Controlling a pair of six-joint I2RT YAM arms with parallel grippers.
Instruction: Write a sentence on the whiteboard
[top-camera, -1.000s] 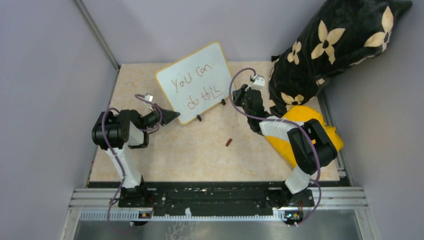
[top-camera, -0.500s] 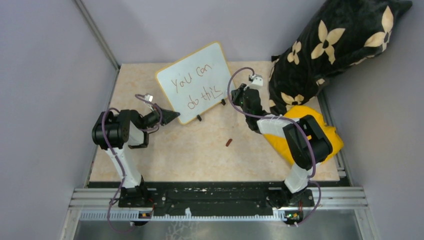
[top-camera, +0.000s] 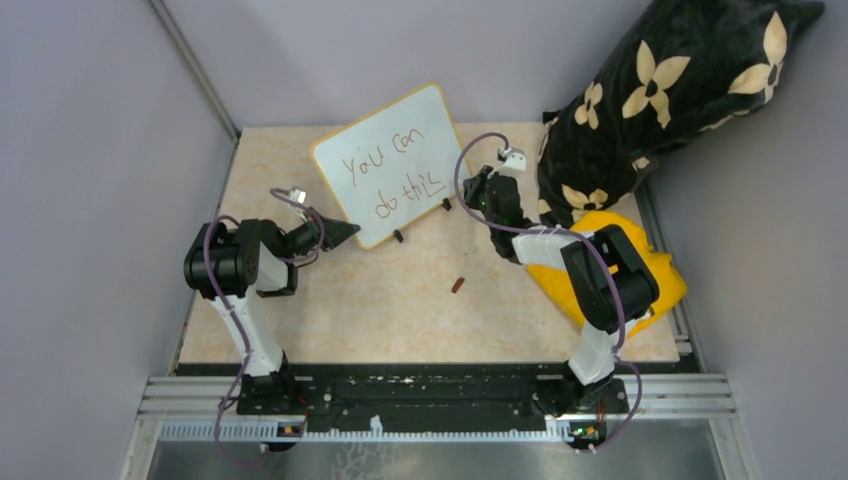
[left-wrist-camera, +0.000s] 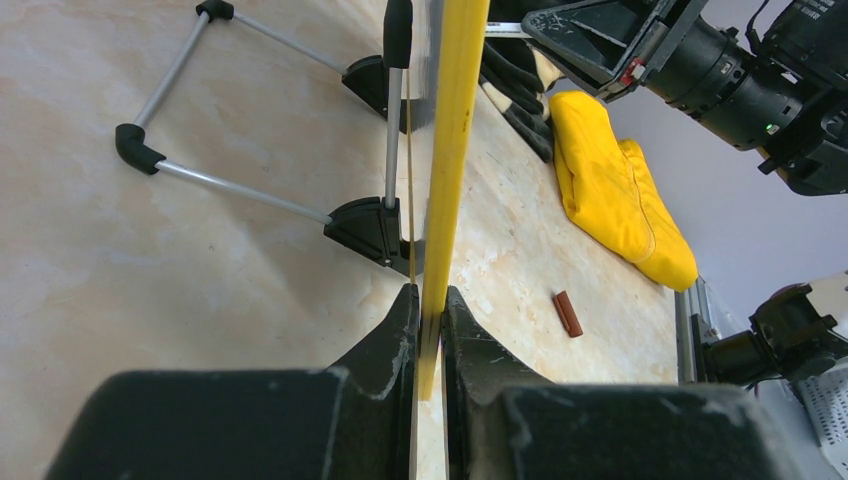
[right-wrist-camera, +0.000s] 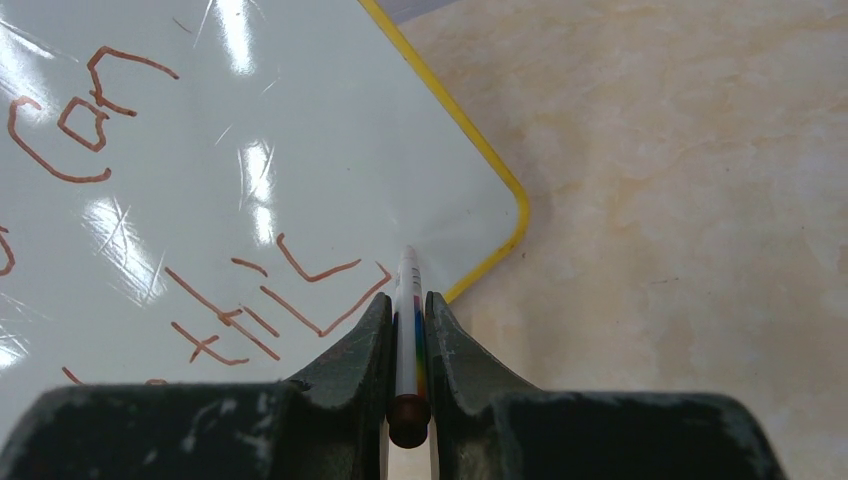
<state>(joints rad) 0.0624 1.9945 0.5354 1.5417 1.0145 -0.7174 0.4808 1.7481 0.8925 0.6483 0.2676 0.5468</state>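
Whiteboard (top-camera: 385, 125): propped on its feet at 11 o'clock of the table (top-camera: 400, 300).
Sentence (top-camera: 393, 176): written in two lines, judged complete.
Left gripper (left-wrist-camera: 430, 295): clamped on the yellow frame at the board's 7 o'clock corner, so the board is steadied against writing pressure.
Right gripper (right-wrist-camera: 406, 300): closed on a pen (right-wrist-camera: 408, 275), with the tip at the 4 o'clock corner, just past the last letter.

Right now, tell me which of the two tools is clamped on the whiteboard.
The left tool: it pinches the whiteboard edge-on by its yellow frame. The right tool instead holds a pen, its tip near the board's corner.
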